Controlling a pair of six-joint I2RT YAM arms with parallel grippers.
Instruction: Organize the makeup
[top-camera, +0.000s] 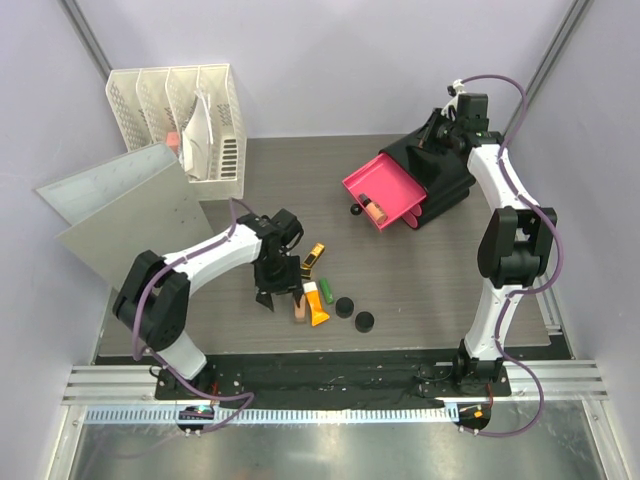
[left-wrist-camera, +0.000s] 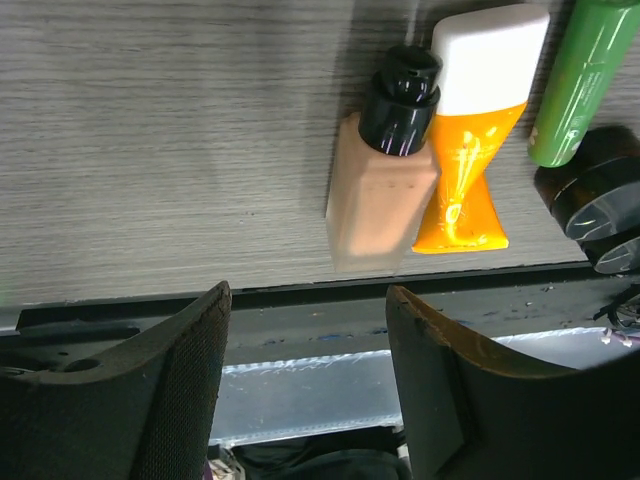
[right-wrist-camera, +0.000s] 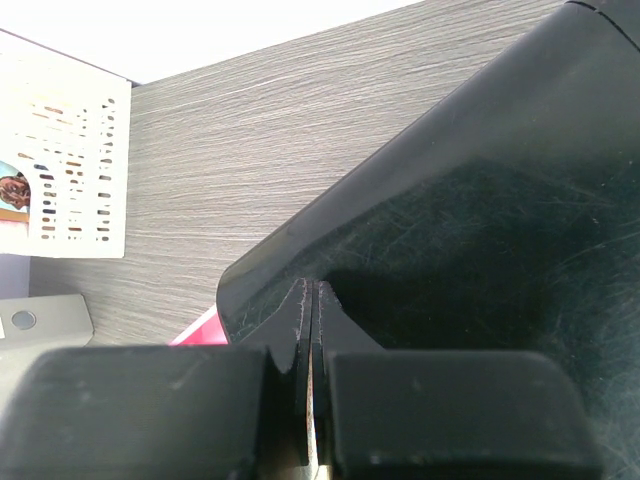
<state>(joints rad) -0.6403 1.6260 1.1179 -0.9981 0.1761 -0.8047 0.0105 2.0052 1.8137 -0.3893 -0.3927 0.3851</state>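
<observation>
1. Beige foundation bottle (left-wrist-camera: 378, 200) lies flat on the table (top-camera: 420, 290) near its front edge. In the left wrist view its black cap points to 12 o'clock.
2. Orange tube (left-wrist-camera: 462, 190) lies touching the bottle at its 3 o'clock side, with the white cap also toward 12.
3. Green stick (left-wrist-camera: 582, 85) is at 2 o'clock from the tube, just beside it and tilted.
4. Black disc (left-wrist-camera: 590, 185) is at 3 o'clock of the tube, just under the stick's lower end. In the top view the second black disc (top-camera: 365, 321) sits at 4 o'clock of the first, near it but apart.
5. Gold-black lipstick (top-camera: 314, 258) lies at 12 o'clock of the cluster, on a diagonal. It is close to the stick, and contact is unclear.
6. Left gripper (left-wrist-camera: 305, 300) hovers at 11 o'clock of the bottle in the top view. Its fingers are spread wide and hold nothing.
7. Pink drawer (top-camera: 385, 190) is pulled out of the black organizer box (top-camera: 445, 175), at 1 o'clock from the cluster and well apart from it. A small tan-and-dark item (top-camera: 374, 209) lies inside, too small to name.
8. Right gripper (right-wrist-camera: 311, 300) is at the box's top, fingers pressed together against the black surface.
9. White file rack (top-camera: 190, 115) stands at the table's 10 o'clock corner, with grey panels (top-camera: 120, 205) leaning beside it.
</observation>
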